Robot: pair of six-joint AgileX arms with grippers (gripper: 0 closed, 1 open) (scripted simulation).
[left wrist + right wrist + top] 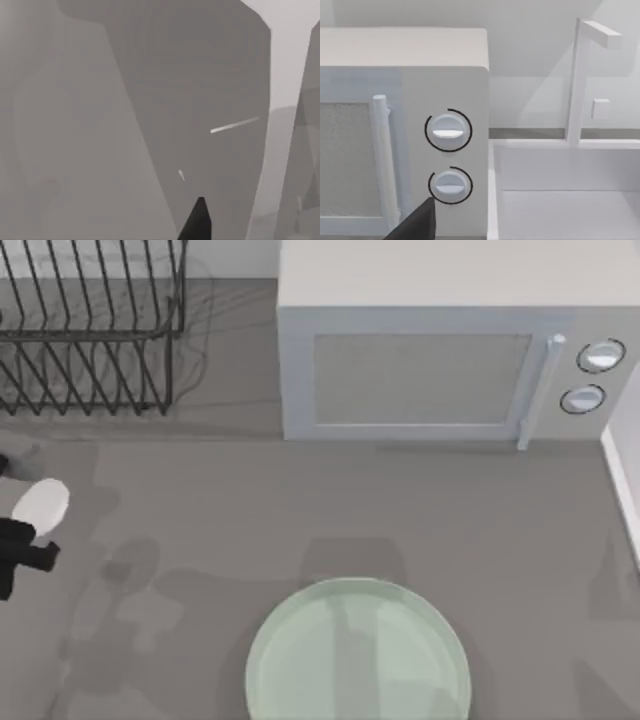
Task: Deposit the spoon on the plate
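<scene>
plate, mint-green, bottom centre of top view; left gripper at left edge, finger state cannot be told; microwave upper centre.

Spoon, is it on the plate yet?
Not yet: the plate is bare. The left end effector sits at the table's left edge with a white oval, probably the spoon. To do: carrying it over and setting it down. The right arm idles facing the microwave.

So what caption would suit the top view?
Left arm waits at table's left edge; mint plate sits empty before the microwave.
</scene>
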